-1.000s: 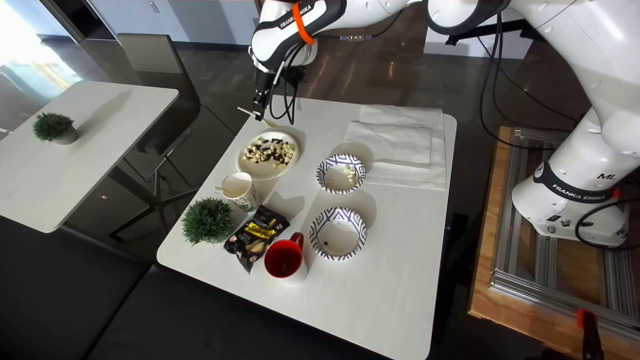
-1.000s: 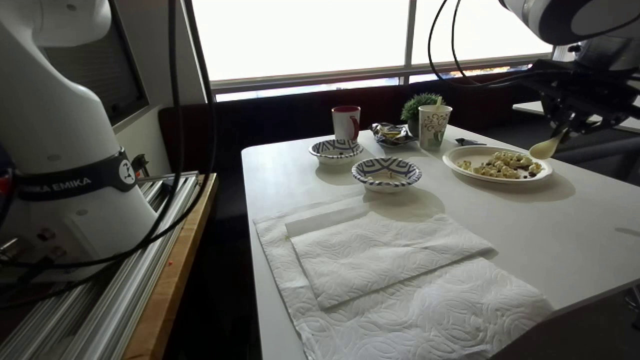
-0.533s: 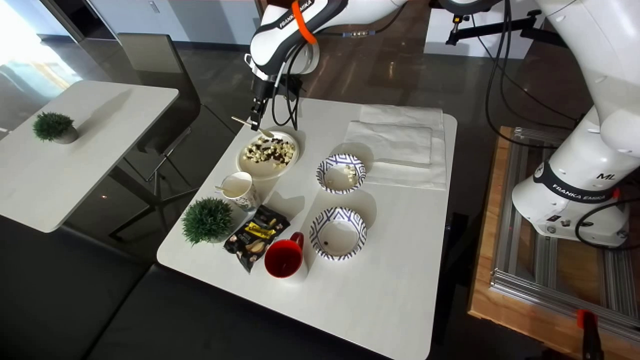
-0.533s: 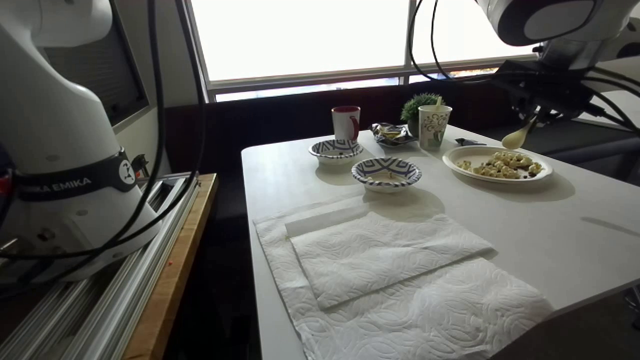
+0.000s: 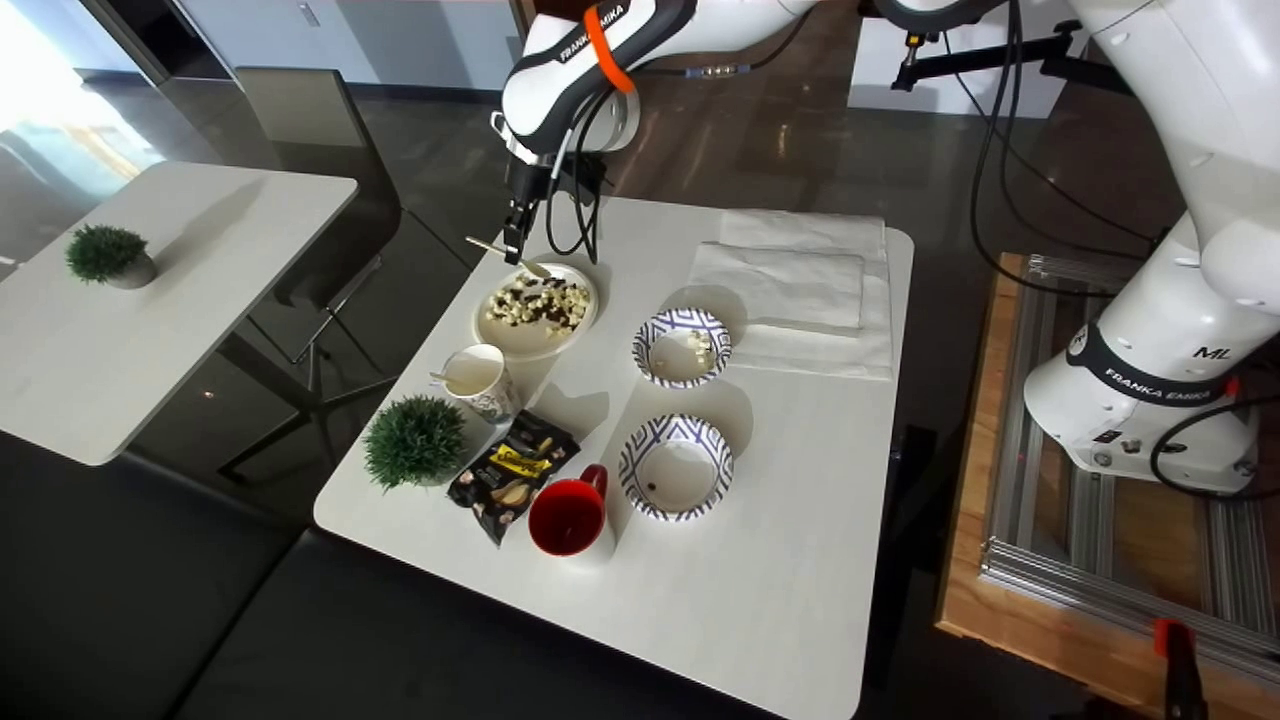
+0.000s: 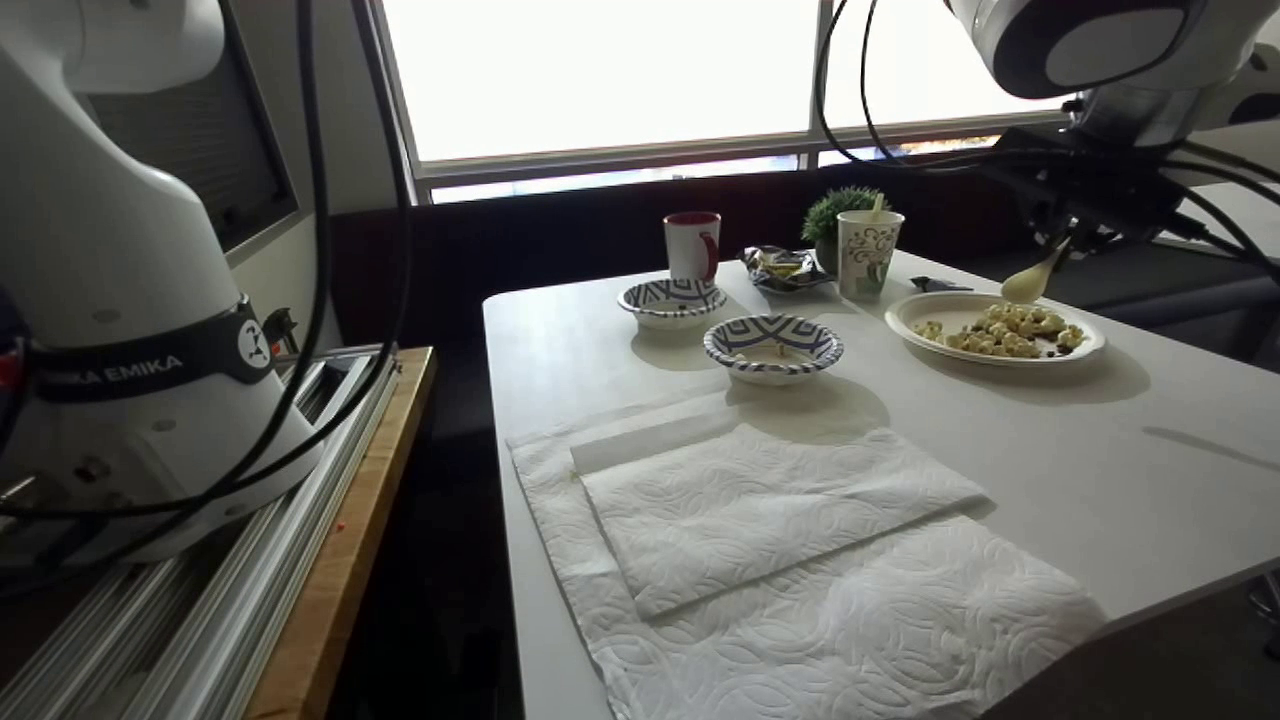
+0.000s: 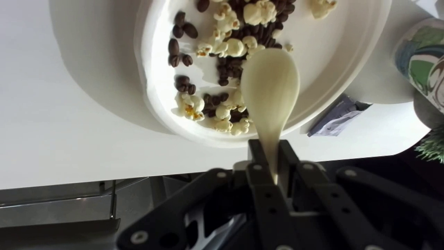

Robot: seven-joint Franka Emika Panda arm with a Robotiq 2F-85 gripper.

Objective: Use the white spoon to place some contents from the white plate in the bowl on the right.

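The gripper [image 7: 270,146] held the white spoon [image 7: 270,81] pinched by its handle — the head tilted down over the plate [image 7: 324,69], above popcorn [image 7: 236,47] and brown beans [image 7: 228,71].

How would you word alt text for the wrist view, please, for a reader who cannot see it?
A black gripper holds a white spoon by its handle, the spoon's head over a white plate strewn with popcorn and dark brown beans. Parts of a patterned cup and a green plant show at the right edge.
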